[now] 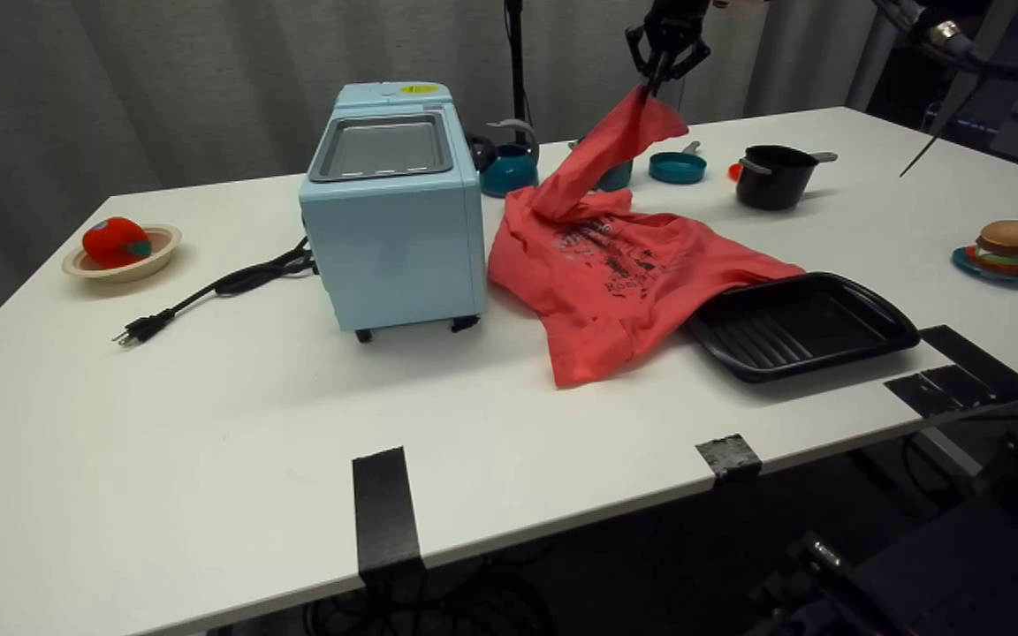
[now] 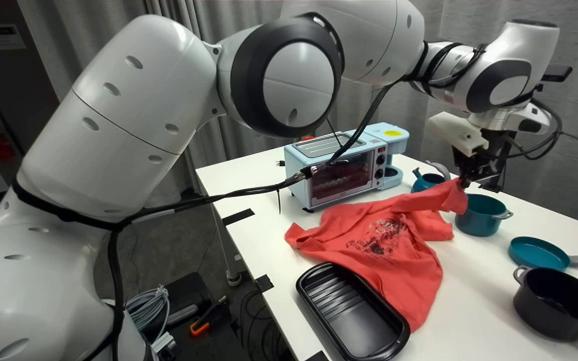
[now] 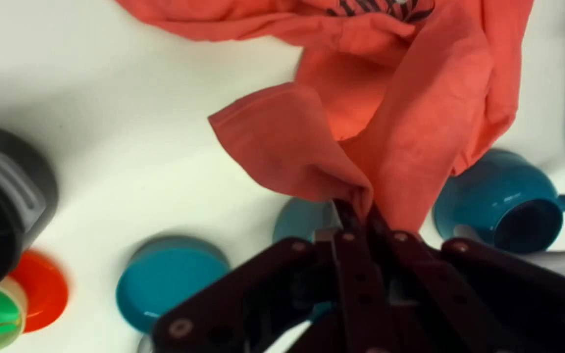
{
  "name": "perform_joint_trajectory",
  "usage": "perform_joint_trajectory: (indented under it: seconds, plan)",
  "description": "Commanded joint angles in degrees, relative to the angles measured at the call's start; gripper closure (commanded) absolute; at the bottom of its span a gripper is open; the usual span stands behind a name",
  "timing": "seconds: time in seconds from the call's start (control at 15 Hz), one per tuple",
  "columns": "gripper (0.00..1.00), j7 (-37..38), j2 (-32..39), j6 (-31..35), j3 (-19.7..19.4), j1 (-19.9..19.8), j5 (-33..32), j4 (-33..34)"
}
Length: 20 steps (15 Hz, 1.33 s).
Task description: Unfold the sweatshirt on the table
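Observation:
The coral-red sweatshirt lies wrinkled on the white table, its dark and pale print facing up. One part of it rises toward the back, pulled up to my gripper. In the wrist view the gripper is shut on a pinched fold of the sweatshirt, and a loose flap hangs beside the fingers. The raised part is also visible in an exterior view, where the gripper stands above the table near the teal pot. The lower edge of the sweatshirt meets the rim of a black tray.
Close by the sweatshirt stands a light-blue toaster oven. The black tray sits near the table's front edge. A teal kettle, teal pot, teal pan and black pot occupy the back. A toy burger sits farther off.

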Motion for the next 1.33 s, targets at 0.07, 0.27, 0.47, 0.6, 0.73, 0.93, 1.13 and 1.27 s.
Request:
perform_joint_trajectory:
  seconds: [0.07, 0.27, 0.47, 0.6, 0.73, 0.93, 1.13, 1.27]
  plan:
    - [0.98, 4.81, 2.92, 1.21, -1.91, -3.20, 0.16, 8.58]
    - [0.98, 8.69, 3.72, 1.20, -3.59, -5.15, 0.48, 12.57]
    - [0.98, 13.18, 4.04, 0.46, -4.50, -7.30, 0.78, 16.11]
    - [0.98, 15.40, 3.58, 1.14, -4.88, -8.44, 0.77, 16.71]
    - [0.98, 16.87, 3.53, 2.20, -5.13, -9.37, 0.63, 17.40]
    - [0.98, 19.25, 3.60, 4.36, -5.91, -10.49, 0.43, 18.02]
    - [0.98, 21.01, 3.14, 5.88, -6.35, -11.27, 0.32, 17.10]
    - [0.98, 20.98, 2.45, 5.76, -6.23, -11.43, 0.21, 15.99]
